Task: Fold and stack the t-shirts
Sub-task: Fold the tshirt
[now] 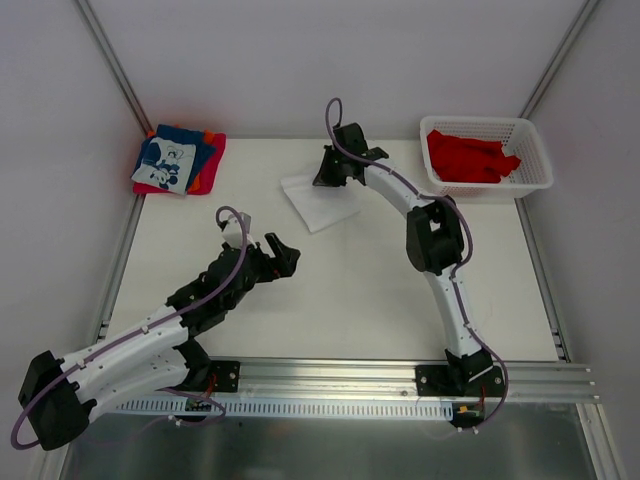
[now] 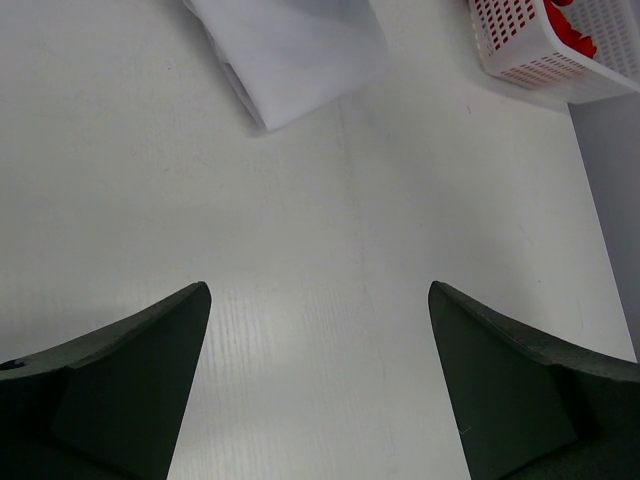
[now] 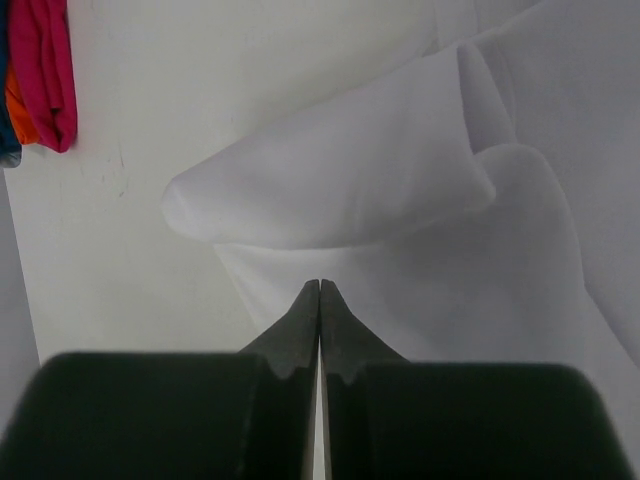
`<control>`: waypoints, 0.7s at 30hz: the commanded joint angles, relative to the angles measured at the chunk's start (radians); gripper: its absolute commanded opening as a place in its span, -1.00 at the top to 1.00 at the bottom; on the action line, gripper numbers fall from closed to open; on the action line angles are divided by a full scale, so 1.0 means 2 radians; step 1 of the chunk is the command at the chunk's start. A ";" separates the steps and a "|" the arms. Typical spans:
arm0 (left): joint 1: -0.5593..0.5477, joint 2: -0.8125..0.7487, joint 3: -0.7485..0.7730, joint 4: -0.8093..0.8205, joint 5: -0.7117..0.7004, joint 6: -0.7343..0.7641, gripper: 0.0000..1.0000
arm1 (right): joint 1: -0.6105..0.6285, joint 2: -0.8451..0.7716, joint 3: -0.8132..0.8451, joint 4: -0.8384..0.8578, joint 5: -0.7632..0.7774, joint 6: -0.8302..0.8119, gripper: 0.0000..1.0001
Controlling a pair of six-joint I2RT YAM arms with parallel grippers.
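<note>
Jaws: left gripper [image 2: 320, 288] wide apart over white table [image 1: 350, 300], right gripper [image 3: 319, 284] closed above white t-shirt [image 1: 322, 203] mid-table | folded stack [image 1: 178, 160] far-left corner | red t-shirts [image 1: 470, 158] in basket [image 1: 541, 165] far-right | pale walls [image 1: 300, 60] around

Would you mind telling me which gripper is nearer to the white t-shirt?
Right. The right gripper sits shut at the far edge of the white t-shirt; the left gripper hangs open over bare table, apart from it.
</note>
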 commanded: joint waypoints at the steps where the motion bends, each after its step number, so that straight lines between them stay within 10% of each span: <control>1: -0.007 0.003 0.012 0.010 -0.012 -0.001 -0.83 | -0.009 0.028 0.035 0.036 -0.024 0.022 0.99; 21: -0.086 0.059 0.026 0.009 -0.057 -0.002 -0.81 | -0.051 0.054 0.043 0.091 -0.033 0.042 0.99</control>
